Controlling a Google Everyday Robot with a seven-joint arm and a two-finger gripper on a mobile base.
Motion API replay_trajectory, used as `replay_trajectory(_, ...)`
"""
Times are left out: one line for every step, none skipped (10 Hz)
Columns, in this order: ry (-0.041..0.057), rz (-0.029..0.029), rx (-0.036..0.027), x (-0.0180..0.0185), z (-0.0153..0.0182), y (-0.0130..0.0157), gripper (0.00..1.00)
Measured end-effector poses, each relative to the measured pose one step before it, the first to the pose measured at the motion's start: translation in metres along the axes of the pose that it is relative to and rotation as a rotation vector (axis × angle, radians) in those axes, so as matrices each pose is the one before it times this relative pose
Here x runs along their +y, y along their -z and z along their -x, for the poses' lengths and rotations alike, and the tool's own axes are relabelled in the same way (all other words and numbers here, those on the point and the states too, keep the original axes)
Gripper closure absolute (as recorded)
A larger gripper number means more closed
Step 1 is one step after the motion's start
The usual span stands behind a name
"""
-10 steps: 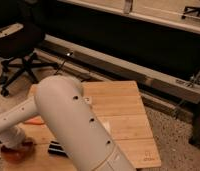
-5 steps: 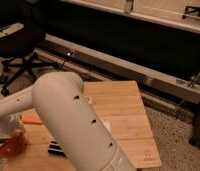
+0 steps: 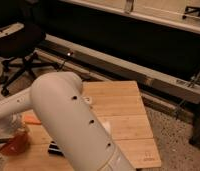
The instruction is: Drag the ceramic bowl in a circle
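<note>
1. Table (image 3: 124, 111): pale wooden top of joined boards, standing on a speckled floor (image 3: 179, 146).

2. Arm (image 3: 68, 117): white and bulky, filling the near foreground. Its rounded housing was dotted with small dark holes, and a slimmer section ran off toward the left edge of the view.

3. Gripper (image 3: 19, 131): low at the left end of the table, directly over the far rim of the bowl and largely lost against it. Its fingers were drawn fully together. They pinched the rim.

4. Ceramic bowl (image 3: 14, 144): round, shallow, glossy orange-red. It was held up by the rim at the front-left corner of the table, close to the left edge, under the gripper, and looked tipped rather than level.

5. Carrot-shaped piece (image 3: 32, 120): small, flat, orange. It lay on the table just beyond the bowl, beside the arm.

6. Striped block (image 3: 55, 148): dark with pale bands. It lay to the right of the bowl, with only one end showing from beneath the arm.

7. Office chair (image 3: 20, 45): black, on castors, on the floor beyond the table's left end.

8. Metal rail (image 3: 118, 65): long and low, running along the foot of a dark wall behind the table.
</note>
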Motion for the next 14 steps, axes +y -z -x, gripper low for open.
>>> replay_trajectory(-0.01184,0.00816,0.00647,0.00637,-0.00594,0.0014,1.0)
replay_trajectory(-0.01328,0.00899,0.00836,0.00804,-0.00693,0.00265,1.0)
replay_trajectory(-0.01934,0.0101,0.00974,0.01094,-0.00825,0.0039,1.0)
replay_trajectory(-0.02045,0.01165,0.0045,0.01216,-0.007,0.00174,1.0)
replay_trajectory(-0.02392,0.01668,-0.00588,0.01367,-0.0059,-0.00338,1.0)
replay_trajectory(-0.01838,0.01943,-0.01153,0.01118,-0.00331,-0.00558,1.0)
replay_trajectory(-0.02842,0.03446,-0.02869,0.01701,-0.00189,-0.01309,1.0)
replay_trajectory(-0.03149,0.02286,-0.02551,0.01859,0.00014,-0.01127,1.0)
replay_trajectory(-0.04676,0.0218,-0.02553,0.02584,0.00096,-0.01136,1.0)
replay_trajectory(-0.03923,0.01833,-0.01977,0.02362,0.00177,-0.0083,1.0)
replay_trajectory(-0.03811,0.01865,-0.01526,0.02722,0.00317,-0.00586,1.0)
replay_trajectory(-0.03156,0.01636,-0.00796,0.027,0.00492,-0.00225,1.0)
replay_trajectory(-0.02317,0.02128,-0.00702,0.02867,0.01058,-0.00234,1.0)
replay_trajectory(-0.00832,0.02148,-0.00078,0.01875,0.01048,-0.00091,1.0)
